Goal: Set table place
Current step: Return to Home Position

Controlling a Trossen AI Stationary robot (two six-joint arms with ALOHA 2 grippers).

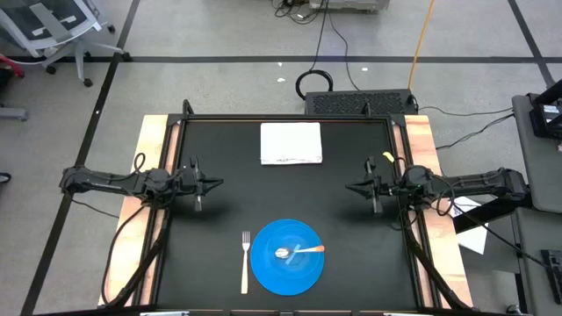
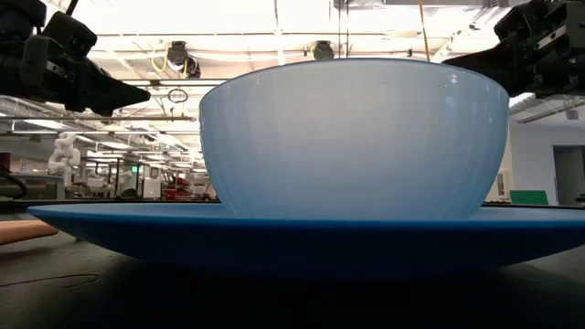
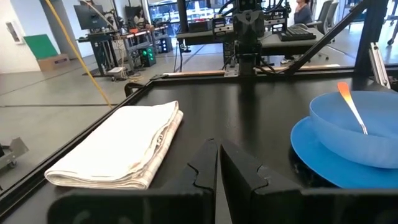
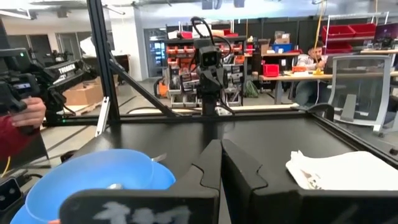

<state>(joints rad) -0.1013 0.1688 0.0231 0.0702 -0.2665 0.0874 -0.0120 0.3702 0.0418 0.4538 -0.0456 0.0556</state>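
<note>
The round blue plate (image 1: 286, 256) lies near the table's (image 1: 351, 228) near edge with the translucent blue bowl (image 1: 292, 249) on it. The orange-handled spoon (image 1: 303, 251) rests in the bowl, its handle over the rim. The pale-handled fork (image 1: 245, 262) lies flat on the table just left of the plate. My left gripper (image 1: 219, 183) hovers at the table's left side, shut and empty. My right gripper (image 1: 349, 187) hovers at the right side, shut and empty. The plate (image 2: 292, 239) and bowl (image 2: 355, 137) fill the low view.
A folded white cloth (image 1: 291, 143) lies at the table's far middle; it also shows in the left wrist view (image 3: 124, 146) and the right wrist view (image 4: 348, 171). A person's hand (image 4: 25, 115) with a red sleeve shows beyond the table's near edge.
</note>
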